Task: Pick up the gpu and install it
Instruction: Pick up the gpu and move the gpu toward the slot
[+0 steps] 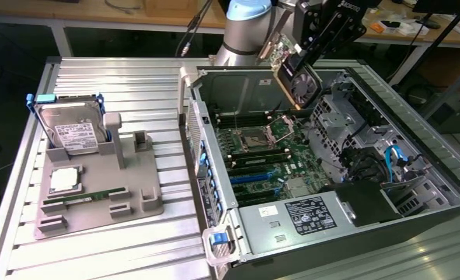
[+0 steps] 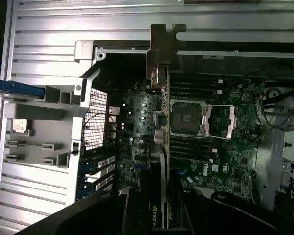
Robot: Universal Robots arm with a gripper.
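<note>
gpu point(image 1: 302, 83) top hidden by jaws, arm point(image 1: 241, 26) cropped

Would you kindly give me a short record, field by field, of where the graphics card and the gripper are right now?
gripper: shut on the graphics card
graphics card: held in the air, tilted, above the open computer case; not seated in a slot
motherboard: exposed below the card
hard drive: upright in the grey holder, at the exterior view's left
memory stick: lying in the same holder
task state: card picked up, not installed

One gpu point(image 1: 301, 83) — one hard drive point(image 1: 70, 132).
</note>
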